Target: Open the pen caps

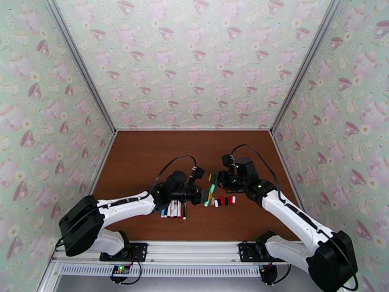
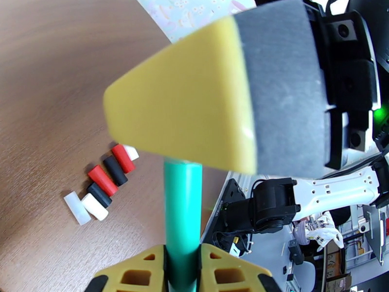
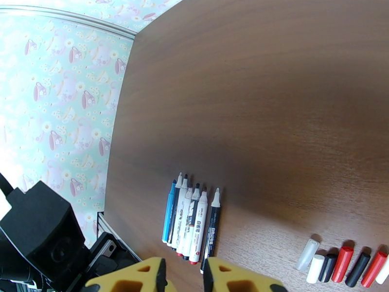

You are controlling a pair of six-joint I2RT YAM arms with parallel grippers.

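Pen caps (image 2: 104,183) lie loose in a row on the tabletop (image 2: 58,69) just beside the left pincer (image 2: 182,261), which is pinching the green pen (image 2: 183,205) by its barrel. The right pincer (image 1: 214,182) sits over that pen's far end, hiding it; whether it grips there I cannot tell.

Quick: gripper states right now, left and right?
Left gripper: closed, holding the green pen.
Right gripper: jaws narrowly apart by the pen's far end; whether it grips anything cannot be told.

White arm links (image 1: 127,206); black joints (image 1: 82,225), cables (image 1: 170,164); yellow fingers (image 3: 133,277).
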